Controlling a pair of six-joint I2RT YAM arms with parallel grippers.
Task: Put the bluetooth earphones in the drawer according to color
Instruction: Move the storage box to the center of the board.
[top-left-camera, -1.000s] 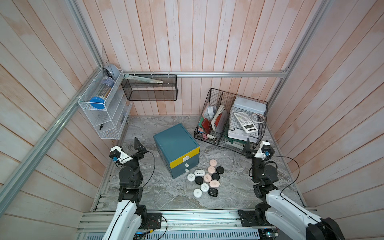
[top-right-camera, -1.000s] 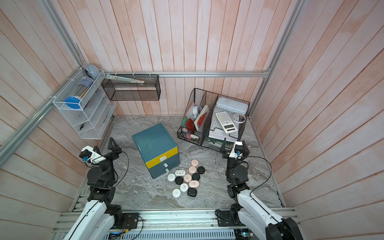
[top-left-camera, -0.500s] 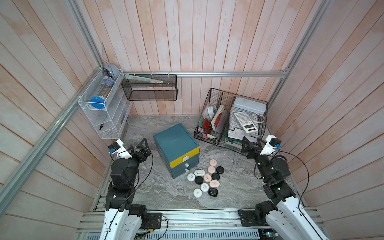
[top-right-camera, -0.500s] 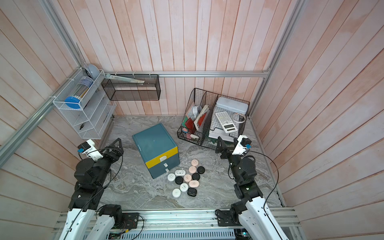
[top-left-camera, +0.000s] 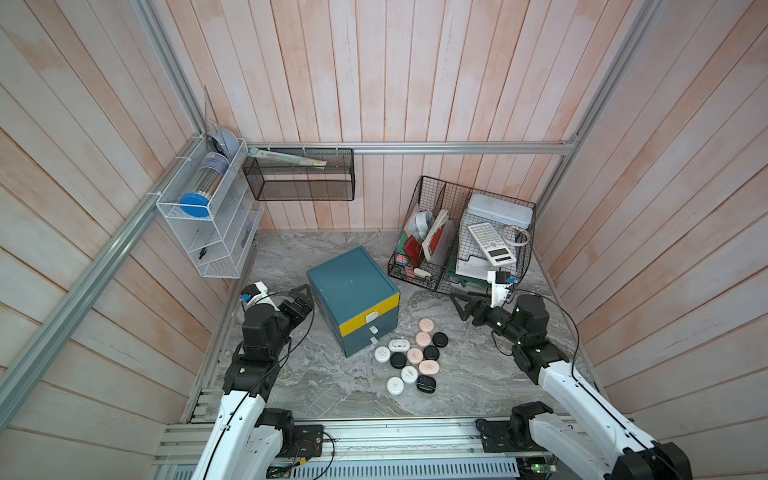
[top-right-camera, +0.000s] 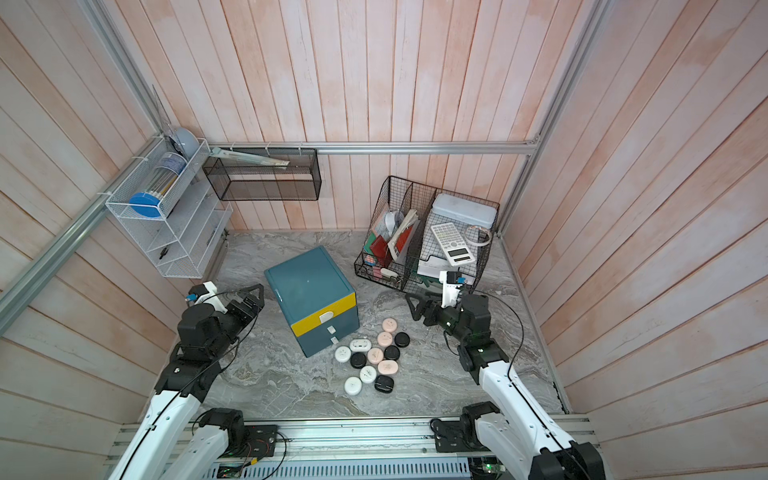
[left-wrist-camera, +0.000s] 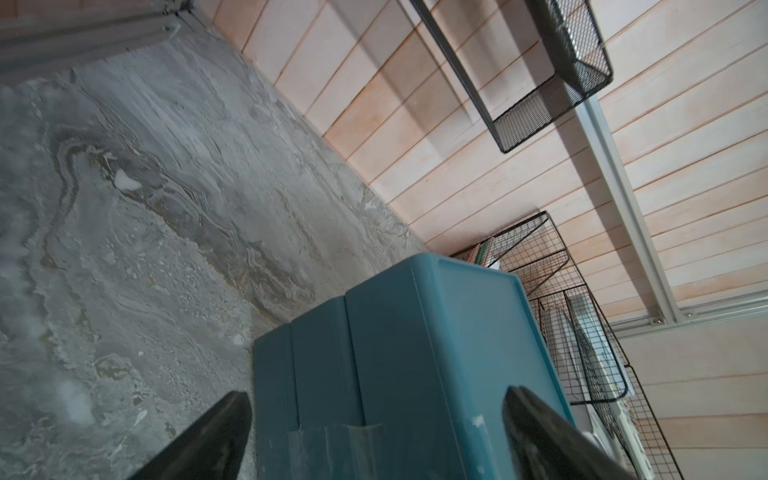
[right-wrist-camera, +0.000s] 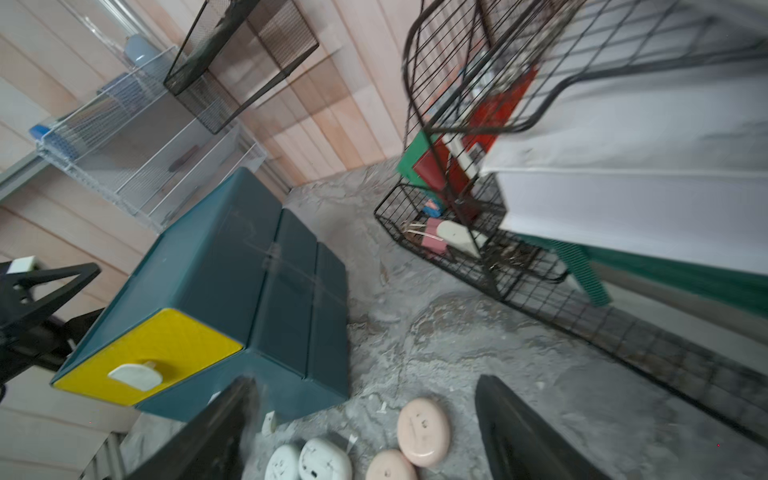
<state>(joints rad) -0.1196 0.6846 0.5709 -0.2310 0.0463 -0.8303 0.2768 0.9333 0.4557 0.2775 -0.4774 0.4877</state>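
Drawer (top-left-camera: 352, 291): teal body, one yellow front, white tabs (top-left-camera: 371, 316). Earphones (top-left-camera: 414, 355): pale pink, white, black. Counter (top-left-camera: 478, 374): grey, veined marble pattern. Walls (top-left-camera: 374, 83): pale pink planking.

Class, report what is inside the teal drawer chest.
Nothing inside shows: the chest has its three drawers shut, hiding any contents. The earphone cases lie outside on the table, by its front.

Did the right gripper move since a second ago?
Yes. In a top view the right gripper has swung away from the wire basket, toward the drawer.
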